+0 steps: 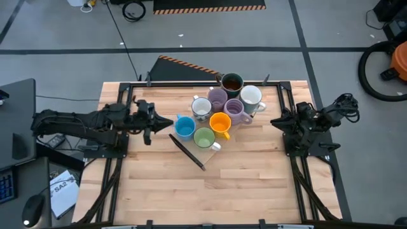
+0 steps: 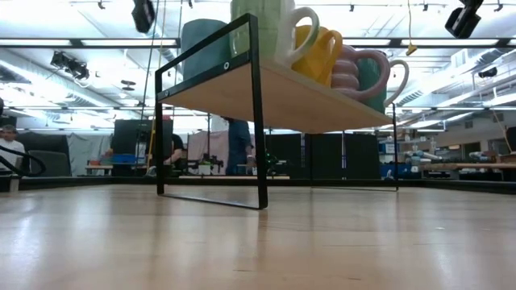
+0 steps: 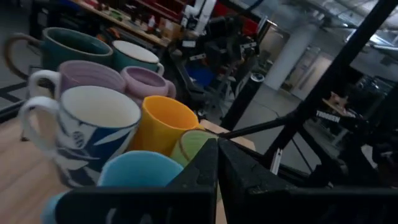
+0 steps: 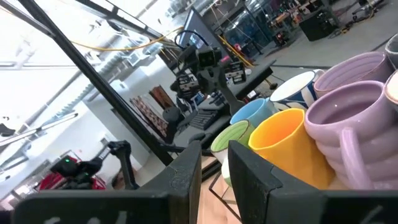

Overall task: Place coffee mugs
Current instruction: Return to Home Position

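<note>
crowding the shelf [image 2: 306, 109], all eight coffee mugs [image 1: 219, 122] stand bunched, several touching. left gripper [image 1: 165, 122], pressed together, hangs near the blue mug [image 1: 184, 127]; right gripper [image 1: 276, 121], narrowly parted, is empty. a careless homeward swing could topple one.

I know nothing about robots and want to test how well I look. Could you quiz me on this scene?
1. How many mugs stand on the shelf?
2. True or false: the left gripper holds the blue mug.
3. Fill in the colour: the mug nearest the right gripper is ___.

Key
1. Eight.
2. False. It holds nothing and sits beside that mug.
3. White: a white mug at the shelf's right end.
</note>
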Tool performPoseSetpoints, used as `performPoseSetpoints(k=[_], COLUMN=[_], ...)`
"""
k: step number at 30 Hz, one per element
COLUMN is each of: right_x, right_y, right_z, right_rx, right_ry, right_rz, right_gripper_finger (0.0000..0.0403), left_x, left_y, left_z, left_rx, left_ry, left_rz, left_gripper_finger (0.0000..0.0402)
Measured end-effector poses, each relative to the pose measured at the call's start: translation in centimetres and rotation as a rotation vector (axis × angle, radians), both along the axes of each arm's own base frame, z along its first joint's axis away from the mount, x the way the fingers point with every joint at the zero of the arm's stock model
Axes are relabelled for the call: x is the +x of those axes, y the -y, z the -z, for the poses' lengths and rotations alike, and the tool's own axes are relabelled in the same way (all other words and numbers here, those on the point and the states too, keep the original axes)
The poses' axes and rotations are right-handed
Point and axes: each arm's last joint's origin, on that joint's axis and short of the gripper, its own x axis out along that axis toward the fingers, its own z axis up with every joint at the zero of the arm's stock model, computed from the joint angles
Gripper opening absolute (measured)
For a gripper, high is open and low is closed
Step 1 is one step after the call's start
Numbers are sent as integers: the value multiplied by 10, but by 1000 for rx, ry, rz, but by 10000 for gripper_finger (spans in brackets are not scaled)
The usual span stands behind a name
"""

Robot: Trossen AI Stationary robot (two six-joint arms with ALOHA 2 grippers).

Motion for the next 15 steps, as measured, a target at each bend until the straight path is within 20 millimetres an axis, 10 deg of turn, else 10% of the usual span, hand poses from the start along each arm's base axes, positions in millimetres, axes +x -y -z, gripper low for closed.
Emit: performPoseSetpoints(k=[15], right_x=[2], right_y=[-1], right_z=[26], right_rx=[53], right_ry=[79], right_rz=[-1], right_gripper_finger=[86], left_x=[-44], left_y=[-3], left_z=[20], left_rx=[-59], left_ry=[97], left_rz=[-50], left_gripper_finger=[9])
